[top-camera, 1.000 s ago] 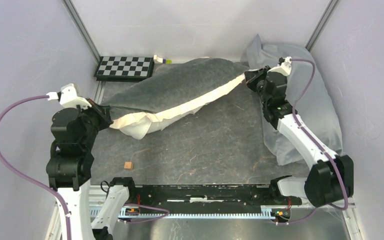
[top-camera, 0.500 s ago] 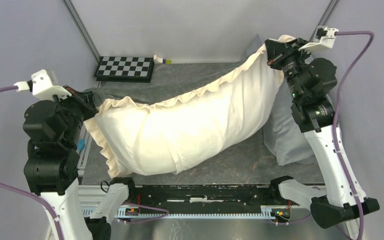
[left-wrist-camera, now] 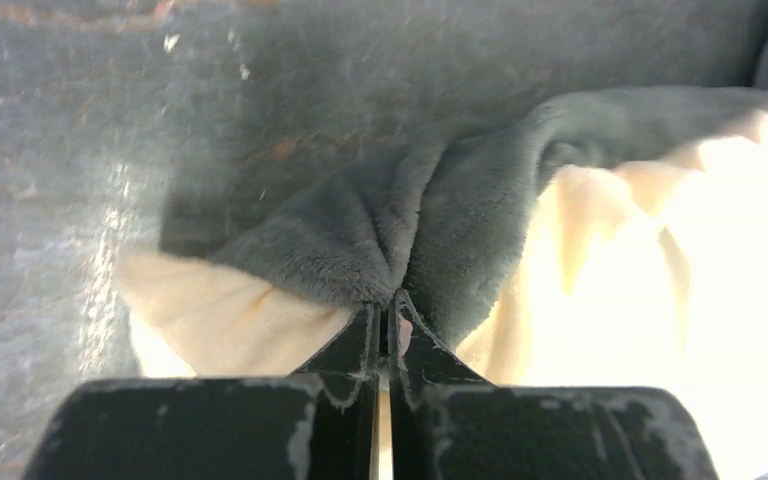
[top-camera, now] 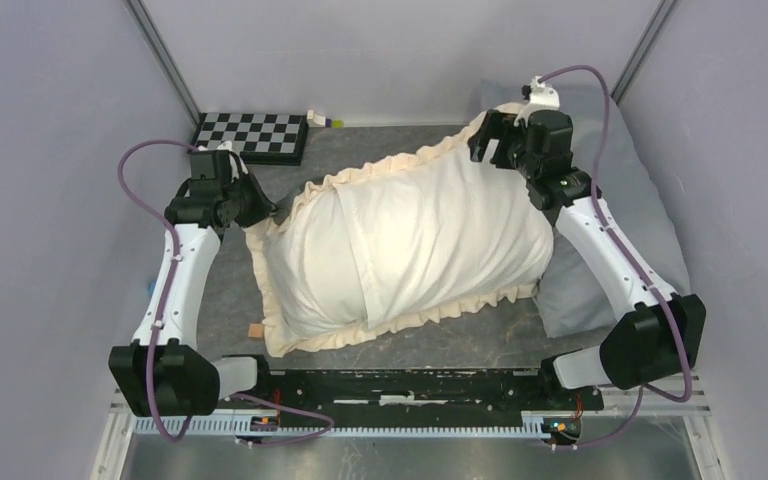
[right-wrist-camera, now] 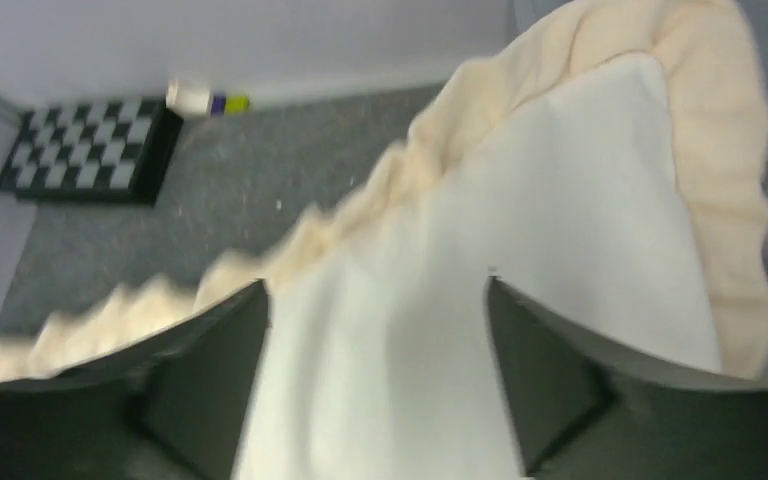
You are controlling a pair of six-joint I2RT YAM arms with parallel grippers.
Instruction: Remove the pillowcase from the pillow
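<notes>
The pillowcase [top-camera: 410,240] lies plump on the table with its cream face up and its frilled border all round. The pillow is no longer inside it. My left gripper [top-camera: 263,208] is shut on the cover's left corner. The left wrist view shows its tips [left-wrist-camera: 388,300] pinching dark grey plush [left-wrist-camera: 460,200] beside cream frill. My right gripper [top-camera: 487,140] hovers over the far right corner. In the right wrist view it [right-wrist-camera: 375,285] stands open, with the pale fabric [right-wrist-camera: 560,200] below and nothing gripped.
A pale blue-grey pillow [top-camera: 640,200] leans against the right wall, under my right arm. A checkerboard [top-camera: 250,135] lies at the back left, with a small white object [top-camera: 322,120] beside it. A small brown cube [top-camera: 256,330] sits near the front edge.
The empty cover was flipped from grey side up to cream side up, lifted between both arms, then lowered onto the table. My right gripper has opened and released its corner.
</notes>
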